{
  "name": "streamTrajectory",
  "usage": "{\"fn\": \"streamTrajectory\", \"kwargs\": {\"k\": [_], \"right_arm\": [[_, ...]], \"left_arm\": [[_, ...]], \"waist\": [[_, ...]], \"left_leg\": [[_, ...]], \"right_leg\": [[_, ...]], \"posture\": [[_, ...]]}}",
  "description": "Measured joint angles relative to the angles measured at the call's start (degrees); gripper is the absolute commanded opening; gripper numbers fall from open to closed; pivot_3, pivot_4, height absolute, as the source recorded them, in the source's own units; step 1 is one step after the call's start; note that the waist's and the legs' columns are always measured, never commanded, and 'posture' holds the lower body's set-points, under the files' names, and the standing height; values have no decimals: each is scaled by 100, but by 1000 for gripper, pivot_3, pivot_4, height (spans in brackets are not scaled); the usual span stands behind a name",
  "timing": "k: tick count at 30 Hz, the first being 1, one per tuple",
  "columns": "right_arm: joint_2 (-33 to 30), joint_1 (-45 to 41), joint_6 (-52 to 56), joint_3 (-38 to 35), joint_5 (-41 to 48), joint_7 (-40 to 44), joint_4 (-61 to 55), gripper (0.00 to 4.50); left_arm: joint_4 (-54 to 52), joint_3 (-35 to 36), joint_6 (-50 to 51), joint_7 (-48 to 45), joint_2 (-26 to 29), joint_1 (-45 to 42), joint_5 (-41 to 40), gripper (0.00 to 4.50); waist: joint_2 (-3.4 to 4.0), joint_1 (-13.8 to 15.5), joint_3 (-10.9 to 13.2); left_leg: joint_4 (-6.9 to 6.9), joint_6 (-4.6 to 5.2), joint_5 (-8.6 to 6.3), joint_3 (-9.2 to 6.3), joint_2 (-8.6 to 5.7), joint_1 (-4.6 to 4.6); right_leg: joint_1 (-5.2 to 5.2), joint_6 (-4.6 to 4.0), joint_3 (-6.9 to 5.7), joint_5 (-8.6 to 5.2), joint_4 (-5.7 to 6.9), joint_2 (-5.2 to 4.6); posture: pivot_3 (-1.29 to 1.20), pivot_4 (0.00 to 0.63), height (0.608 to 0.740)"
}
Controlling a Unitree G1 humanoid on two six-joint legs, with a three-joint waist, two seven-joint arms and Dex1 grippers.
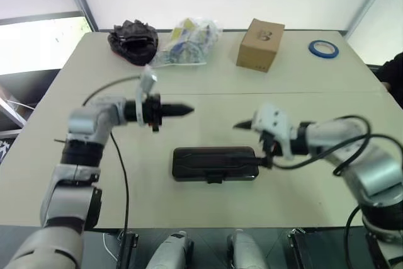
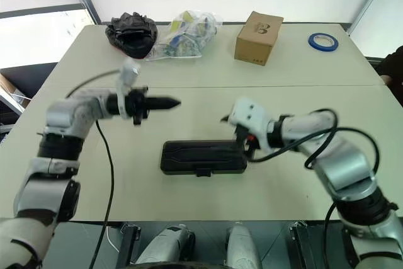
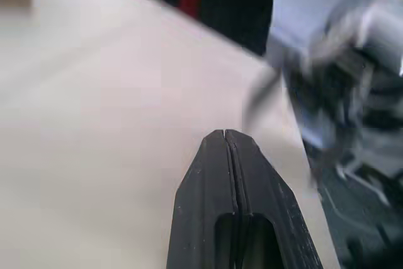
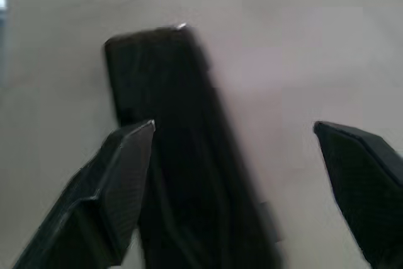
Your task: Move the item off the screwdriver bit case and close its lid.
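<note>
On the desk (image 1: 327, 193) the screwdriver bit case (image 1: 215, 163) looks closed w/ nothing on top, so I'd just pull back: left tool (image 1: 186, 111) pinched together, right tool (image 4: 239, 155) spread apart, both empty.

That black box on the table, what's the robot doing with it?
The flat dark rectangular plastic case lies shut on the beige table, lid down, with nothing on top of it. Neither arm is holding anything. The left tool is pinched shut and points sideways above the table. The right tool is open beside the case's right end, not touching it. At the table's far edge sit a brown cardboard box, a blue tape roll, a crumpled plastic bag and a black bundle.
</note>
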Motion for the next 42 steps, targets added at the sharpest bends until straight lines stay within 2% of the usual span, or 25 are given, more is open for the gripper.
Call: {"fn": "streamTrajectory", "kwargs": {"k": [3,5,11,17,21,25,33,36,42], "right_arm": [[59,246,13,359,29,-154,-251,909],[60,341,56,419,89,-225,-379,63],[127,733,304,797,208,-540,-736,63],[139,850,219,1245,-96,-911,-582,63],[63,751,-49,1521,-591,-1120,-57,63],[103,652,-257,1739,-748,-1109,89,63],[752,629,362,1741,-747,-1350,177,63],[982,624,730,1741,-747,-1502,162,63],[1185,512,1268,1774,-748,-1699,70,63]], "left_arm": [[766,-277,-806,192,-259,-136,545,0],[1342,-578,-1440,231,-390,-142,988,0],[3015,-1405,-3278,200,-943,-413,2260,0],[3720,-1796,-4134,-228,-1357,-647,2862,0],[3784,-2098,-4565,-893,-1430,-760,3186,0],[3714,-2233,-5009,-1149,-1280,-777,3440,0],[3395,-2207,-5102,-1102,-1214,-518,3657,0],[3208,-2164,-5006,-1018,-1176,-325,3666,0],[2757,-2043,-4739,-927,-1063,-28,3685,0]], "waist": [[-1,4,0],[-4,6,2],[-7,68,2],[-7,37,2],[-7,28,2],[-16,-18,-4],[-56,-113,-68],[-80,-116,-105],[-83,-135,-149]], "left_leg": [[-3,0,0,1,0,11],[-2,0,0,1,0,11],[6,3,-2,-2,-6,9],[4,5,-3,-1,-6,10],[4,5,-3,0,-7,10],[-5,5,-3,0,-2,26],[-26,4,-3,-2,10,62],[-73,4,-3,2,14,129],[-81,4,-4,1,21,141]], "right_leg": [[12,0,-3,0,-2,1],[12,0,-4,0,-4,2],[20,1,-5,0,-7,-1],[17,2,-5,1,-6,-1],[18,2,-6,1,-5,-2],[26,2,-6,1,-5,1],[49,2,-5,1,-6,13],[95,1,1,0,-17,13],[100,1,12,0,-21,24]], "posture": [[0,150,740],[0,150,740],[0,150,740],[0,150,740],[0,150,740],[0,150,740],[0,150,740],[0,150,740],[0,150,740]]}}
